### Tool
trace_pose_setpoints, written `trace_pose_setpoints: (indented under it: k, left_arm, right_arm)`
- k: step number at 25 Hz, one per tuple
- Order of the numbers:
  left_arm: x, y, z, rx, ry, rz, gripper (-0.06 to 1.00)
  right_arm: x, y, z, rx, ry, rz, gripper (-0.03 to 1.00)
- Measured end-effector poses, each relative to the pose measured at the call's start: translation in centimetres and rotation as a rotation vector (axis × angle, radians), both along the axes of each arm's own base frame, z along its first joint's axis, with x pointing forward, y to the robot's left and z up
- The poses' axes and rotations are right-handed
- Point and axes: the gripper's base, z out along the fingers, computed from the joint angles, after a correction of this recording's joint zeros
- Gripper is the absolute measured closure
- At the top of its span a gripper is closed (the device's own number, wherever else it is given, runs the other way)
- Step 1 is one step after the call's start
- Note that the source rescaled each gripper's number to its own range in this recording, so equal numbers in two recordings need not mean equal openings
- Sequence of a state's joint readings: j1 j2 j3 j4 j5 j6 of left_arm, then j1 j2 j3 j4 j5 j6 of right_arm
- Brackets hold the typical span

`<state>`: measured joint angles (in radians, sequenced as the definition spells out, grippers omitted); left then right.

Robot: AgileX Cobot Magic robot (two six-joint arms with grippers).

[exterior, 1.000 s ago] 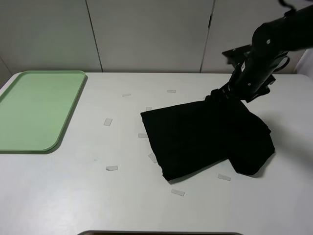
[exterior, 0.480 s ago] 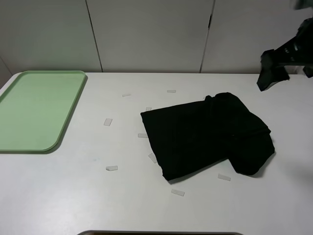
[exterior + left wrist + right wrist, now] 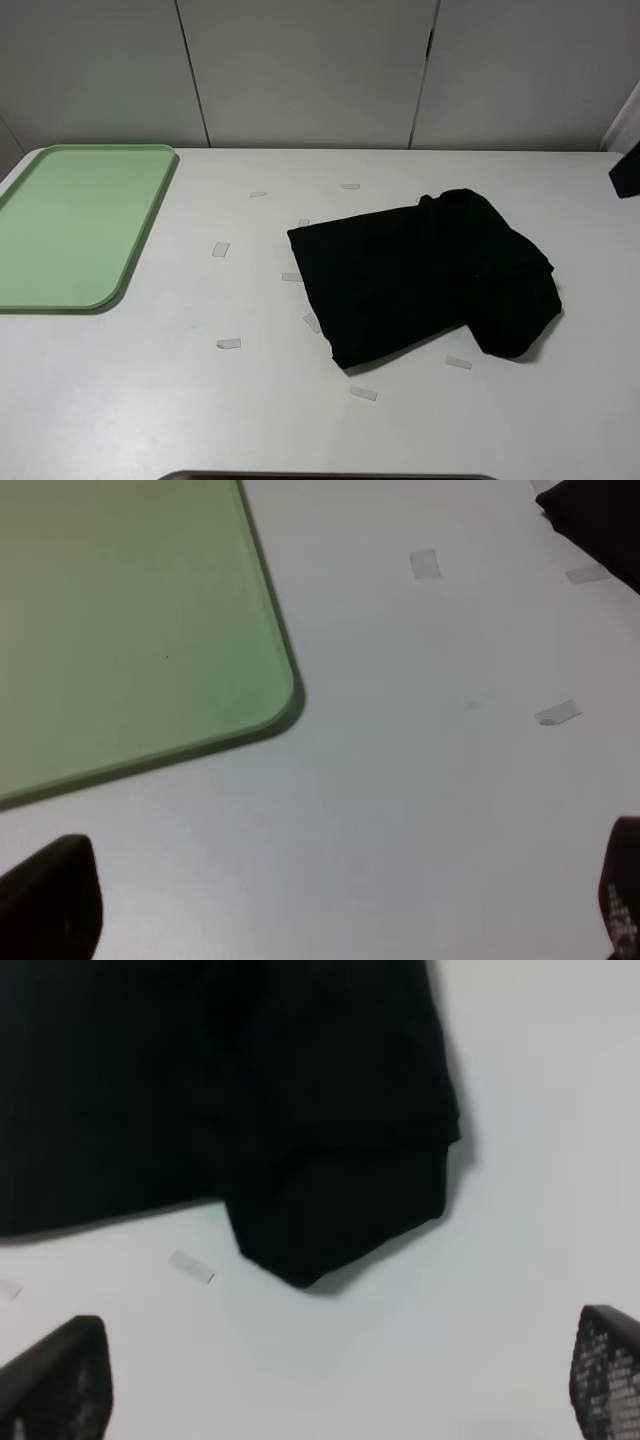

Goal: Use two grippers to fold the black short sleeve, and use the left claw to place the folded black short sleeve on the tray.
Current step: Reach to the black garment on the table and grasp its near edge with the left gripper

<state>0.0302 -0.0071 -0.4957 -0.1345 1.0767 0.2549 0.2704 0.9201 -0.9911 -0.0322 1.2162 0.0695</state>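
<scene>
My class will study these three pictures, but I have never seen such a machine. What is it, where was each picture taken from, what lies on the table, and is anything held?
It is a robot with two arms, each ending in a two-fingered gripper. The high view looks down on a white table. A pale green tray lies at the left, a roughly folded black short sleeve at the right, and small tape pieces between. The other two pictures come from cameras on the wrists. The left gripper hangs open near the tray's corner. The right gripper hangs open over the black short sleeve. Neither holds anything.
</scene>
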Motion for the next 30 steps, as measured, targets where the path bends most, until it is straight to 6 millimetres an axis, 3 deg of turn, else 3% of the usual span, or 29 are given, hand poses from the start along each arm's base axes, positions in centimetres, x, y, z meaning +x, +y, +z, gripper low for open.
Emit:
trace_pose_setpoints:
  k: [9, 14, 18, 26, 30]
  left_arm:
    - [0.0, 0.0, 0.0, 0.0, 0.0, 0.0, -0.05]
    - [0.0, 0.0, 0.0, 0.0, 0.0, 0.0, -0.05]
    - [0.0, 0.0, 0.0, 0.0, 0.0, 0.0, -0.05]
    - [0.0, 0.0, 0.0, 0.0, 0.0, 0.0, -0.05]
    - [0.0, 0.0, 0.0, 0.0, 0.0, 0.0, -0.05]
  right_arm:
    - [-8.9, -1.9, -3.7, 0.103, -0.122, 0.005, -0.03]
    - [-12.4, -2.7, -5.2, 0.182, -0.23, -0.03, -0.03]
    - [-14.0, -3.1, -5.6, 0.217, -0.307, -0.029, -0.03]
    - [-15.6, -3.5, -7.7, 0.239, -0.371, -0.032, -0.03]
    - [-16.2, -3.5, -7.9, 0.233, -0.418, -0.109, -0.03]
